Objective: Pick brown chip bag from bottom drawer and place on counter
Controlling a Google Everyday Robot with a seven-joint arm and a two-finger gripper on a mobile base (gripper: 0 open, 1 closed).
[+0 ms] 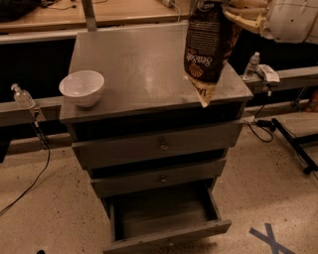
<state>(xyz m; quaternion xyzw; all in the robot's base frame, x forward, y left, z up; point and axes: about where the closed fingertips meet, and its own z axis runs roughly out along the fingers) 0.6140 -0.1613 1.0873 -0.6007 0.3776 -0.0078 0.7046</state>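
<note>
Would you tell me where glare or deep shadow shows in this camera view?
Camera view: a soft sheen crosses the middle of the counter; the white bowl stands out bright; the open bottom drawer is dim inside; the end effector, at the top edge, grips the brown chip bag above the counter's right side, its pale lettering catching light.

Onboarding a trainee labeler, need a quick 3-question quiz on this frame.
1. True or false: the brown chip bag lies in the bottom drawer.
2. What sits on the counter near its front left corner? A) white bowl B) bottle C) mug
3. Where is the gripper, and what does it hold?

Key:
1. False: the bag hangs over the counter's right front edge; the drawer is open.
2. A.
3. Top right of the view, above the counter's right side, fingers shut on the bag's top end.
</note>
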